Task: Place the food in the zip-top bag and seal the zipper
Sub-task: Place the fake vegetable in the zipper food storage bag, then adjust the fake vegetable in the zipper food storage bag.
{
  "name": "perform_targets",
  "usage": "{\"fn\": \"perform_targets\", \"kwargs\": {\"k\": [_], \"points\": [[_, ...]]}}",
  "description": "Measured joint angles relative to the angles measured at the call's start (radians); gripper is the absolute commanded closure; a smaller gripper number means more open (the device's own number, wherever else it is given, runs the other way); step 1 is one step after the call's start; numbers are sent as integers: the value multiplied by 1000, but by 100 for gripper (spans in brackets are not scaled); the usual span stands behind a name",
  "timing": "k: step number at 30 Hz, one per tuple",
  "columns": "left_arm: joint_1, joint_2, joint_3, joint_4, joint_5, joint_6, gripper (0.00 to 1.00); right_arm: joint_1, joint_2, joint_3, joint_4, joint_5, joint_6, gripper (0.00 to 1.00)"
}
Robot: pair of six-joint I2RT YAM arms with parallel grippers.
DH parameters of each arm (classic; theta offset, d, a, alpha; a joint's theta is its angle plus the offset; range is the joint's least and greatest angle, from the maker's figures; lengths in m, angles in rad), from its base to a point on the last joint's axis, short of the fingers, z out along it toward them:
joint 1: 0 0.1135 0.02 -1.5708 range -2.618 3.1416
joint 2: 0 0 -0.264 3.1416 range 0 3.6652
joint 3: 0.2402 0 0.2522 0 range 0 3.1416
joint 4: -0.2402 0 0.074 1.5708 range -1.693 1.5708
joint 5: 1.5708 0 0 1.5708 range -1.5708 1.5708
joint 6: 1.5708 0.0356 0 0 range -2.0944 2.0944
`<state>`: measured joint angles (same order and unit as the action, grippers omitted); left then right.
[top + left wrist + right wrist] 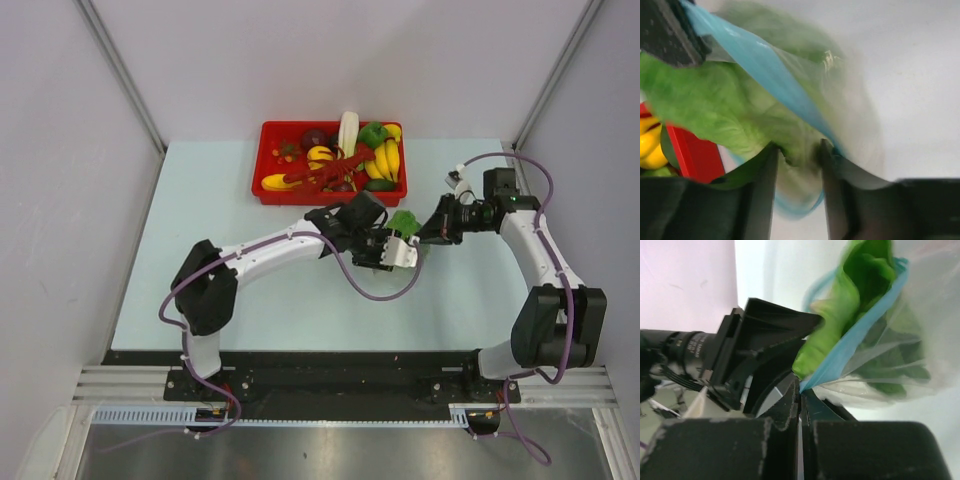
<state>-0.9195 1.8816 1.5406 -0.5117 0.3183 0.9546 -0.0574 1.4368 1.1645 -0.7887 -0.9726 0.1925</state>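
Note:
The green-and-white cabbage [405,221] is held over the table's middle, partly inside the clear zip-top bag [417,256]. My left gripper [393,246] is opening around the cabbage [715,100], which fills the space between its fingers [765,170]. The blue zipper [770,70] crosses the cabbage, and the bag [855,115] hangs behind it. My right gripper [432,233] is shut on the zipper strip [865,325] at one end of the mouth [801,389]. The cabbage [860,270] sticks out above the strip, and its lower part shows through the bag [920,340].
The red tray [268,160] stands at the back centre with several toy pieces in it, among them yellow bananas [385,160], a dark purple piece [314,138] and a white piece [347,130]. A corner of the tray [695,155] shows in the left wrist view.

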Motion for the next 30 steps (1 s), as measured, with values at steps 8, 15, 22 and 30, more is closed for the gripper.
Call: {"fn": "perform_targets", "kwargs": {"k": [8, 15, 22, 30], "points": [[82, -49, 0, -105, 112, -211, 24, 1, 20, 0, -85, 42, -135, 100], [308, -138, 0, 30, 172, -618, 49, -5, 20, 0, -138, 62, -206, 100], [337, 2, -29, 48, 288, -871, 56, -15, 24, 0, -169, 71, -247, 100], [234, 124, -42, 69, 322, -997, 59, -19, 27, 0, -202, 84, -292, 100]]}}
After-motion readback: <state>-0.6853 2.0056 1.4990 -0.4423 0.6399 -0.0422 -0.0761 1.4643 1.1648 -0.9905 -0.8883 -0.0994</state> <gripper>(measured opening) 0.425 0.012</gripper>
